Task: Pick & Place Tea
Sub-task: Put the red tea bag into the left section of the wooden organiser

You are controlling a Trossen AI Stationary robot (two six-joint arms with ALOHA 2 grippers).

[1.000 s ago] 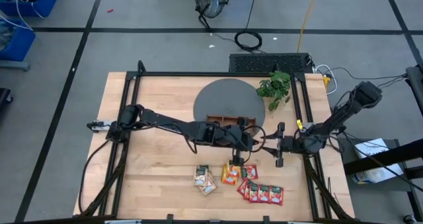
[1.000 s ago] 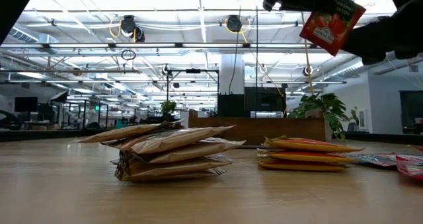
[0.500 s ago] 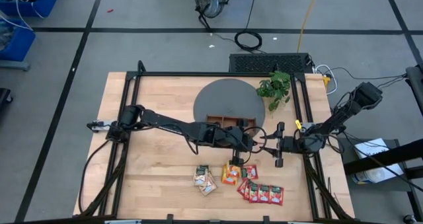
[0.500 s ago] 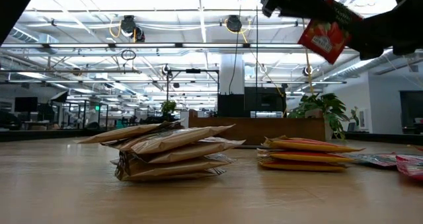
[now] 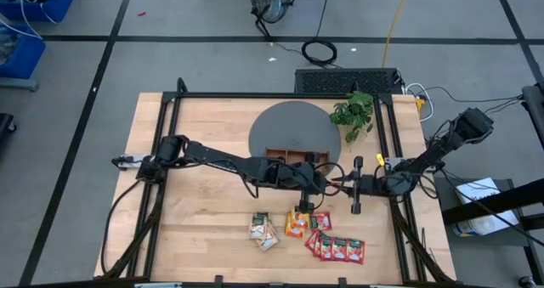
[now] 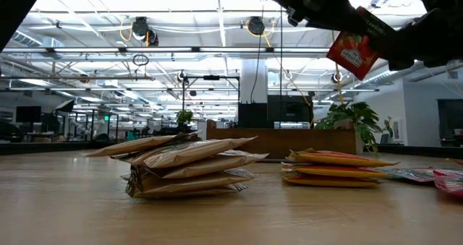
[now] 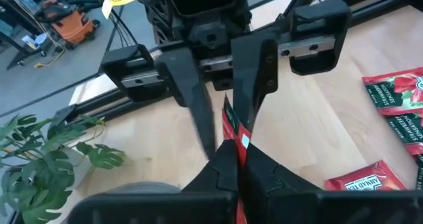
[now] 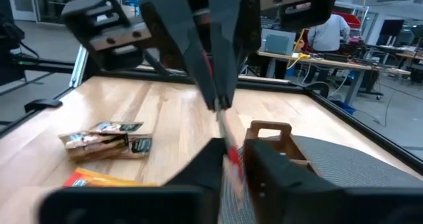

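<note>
A red tea sachet (image 6: 354, 46) hangs high above the table between my two grippers, which face each other near the table's right side. My left gripper (image 7: 236, 151) reaches in from the left and is shut on it. From the right, my right gripper (image 8: 232, 154) has its fingers on either side of the sachet's other end. Three piles of tea lie on the wood near the front edge: pale sachets (image 5: 262, 228), orange ones (image 5: 297, 223) and red ones (image 5: 337, 247). The brown tray (image 5: 293, 156) sits on a grey round mat (image 5: 293, 125). My left gripper pinches one end of the red sachet (image 7: 232, 139) between its two fingers, coming from the table's left and slanting slightly down. The sachet stands on edge, tilted, clear of the table. My right gripper closes level from the table's right on the sachet's free end (image 8: 228, 143), one finger (image 7: 254, 78) on each flat face. This end shows blurred.
A leafy plant (image 5: 353, 111) stands at the far right by the mat. Black frame rails (image 5: 393, 135) run along the table's sides. Bare wood lies left of the piles. People and benches show in the room beyond the table.
My right gripper's fingers, wide apart a second ago, have closed in around the free end of the red sachet that my left gripper holds up. My left gripper has come down slightly with the sachet; my right arm has otherwise kept its place.
</note>
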